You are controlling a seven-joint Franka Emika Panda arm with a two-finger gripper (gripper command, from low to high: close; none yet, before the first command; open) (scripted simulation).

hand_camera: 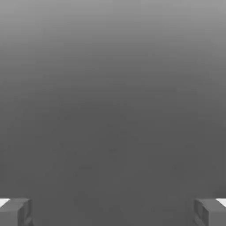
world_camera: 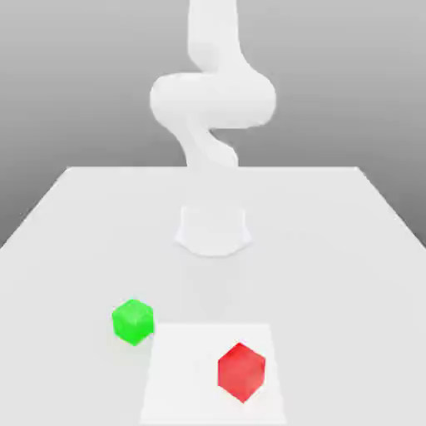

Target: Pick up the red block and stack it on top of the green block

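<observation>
The red block is a small bright red cube resting on a paler square patch near the table's front edge, toward the exterior view's right. The green block is a same-sized bright green cube standing to the left of the red one and a little further back, just off the patch. The two cubes are apart. In the hand view my gripper is open, its two grey fingertips set far apart with nothing between them, facing a plain grey background.
The white arm rises from its round base at the middle of the white table, behind both cubes. The table's side edges run outward toward the front.
</observation>
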